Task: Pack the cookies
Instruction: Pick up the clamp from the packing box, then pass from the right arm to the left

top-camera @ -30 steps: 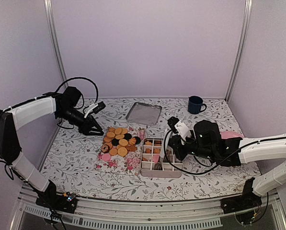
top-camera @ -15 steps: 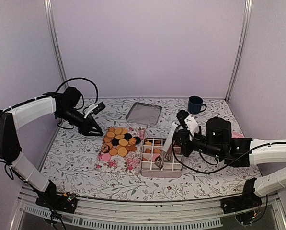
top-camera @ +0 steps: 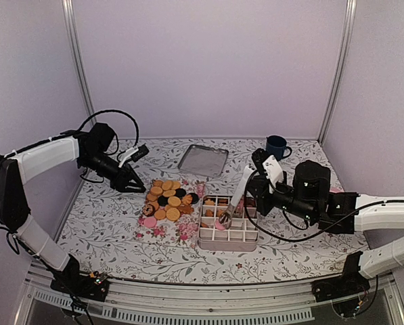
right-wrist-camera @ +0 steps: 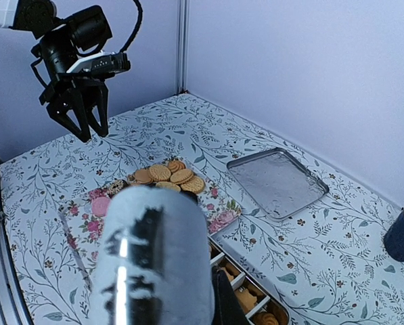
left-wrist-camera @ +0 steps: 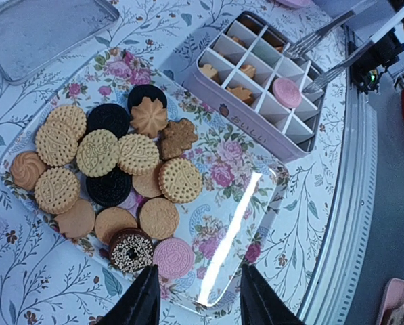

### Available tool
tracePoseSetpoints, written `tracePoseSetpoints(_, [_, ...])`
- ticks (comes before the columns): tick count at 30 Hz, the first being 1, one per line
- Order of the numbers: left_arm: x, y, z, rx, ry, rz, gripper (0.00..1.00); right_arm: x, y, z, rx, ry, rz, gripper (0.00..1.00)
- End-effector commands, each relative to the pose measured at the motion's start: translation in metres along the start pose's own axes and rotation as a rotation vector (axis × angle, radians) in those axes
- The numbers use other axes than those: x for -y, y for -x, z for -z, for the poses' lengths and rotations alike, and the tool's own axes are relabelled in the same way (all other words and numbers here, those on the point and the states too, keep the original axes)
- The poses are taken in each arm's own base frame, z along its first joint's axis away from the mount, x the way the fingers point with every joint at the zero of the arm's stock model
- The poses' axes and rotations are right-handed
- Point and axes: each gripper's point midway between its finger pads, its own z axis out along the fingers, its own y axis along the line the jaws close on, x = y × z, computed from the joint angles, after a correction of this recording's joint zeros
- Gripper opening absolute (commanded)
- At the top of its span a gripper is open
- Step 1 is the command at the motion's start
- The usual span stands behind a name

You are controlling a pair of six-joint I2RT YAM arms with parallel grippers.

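your right gripper is clamped on the tongs, tips at the box; cookies sit just left. left gripper hangs part-open, empty.

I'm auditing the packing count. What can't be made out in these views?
- Right wrist: blurred tongs up close hide the fingers of the right hand and most of the box.
- Top: cookies in the box too small to count; tongs cover some cells.
- Left wrist: pink object cut by the corner.
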Motion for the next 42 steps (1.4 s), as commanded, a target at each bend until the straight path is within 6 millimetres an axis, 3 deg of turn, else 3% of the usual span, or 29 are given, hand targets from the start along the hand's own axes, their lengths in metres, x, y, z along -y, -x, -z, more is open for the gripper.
tracePoseSetpoints(1, [0.006, 0.004, 0.004, 0.002, -0.002, -0.027, 0.41, 0.006, 0.017, -0.008, 0.049, -0.044, 0.032, 0.0])
tracePoseSetpoints(17, [0.005, 0.003, 0.002, -0.003, -0.007, -0.019, 0.41, 0.016, 0.007, -0.02, 0.031, -0.119, 0.11, 0.0])
tracePoseSetpoints(23, [0.006, 0.004, 0.003, 0.0, -0.005, -0.023, 0.41, 0.019, 0.014, -0.017, 0.049, -0.133, 0.129, 0.0])
tracePoseSetpoints(42, [0.005, 0.004, 0.004, -0.002, 0.003, -0.026, 0.41, 0.005, 0.005, -0.023, 0.031, -0.053, 0.097, 0.0])
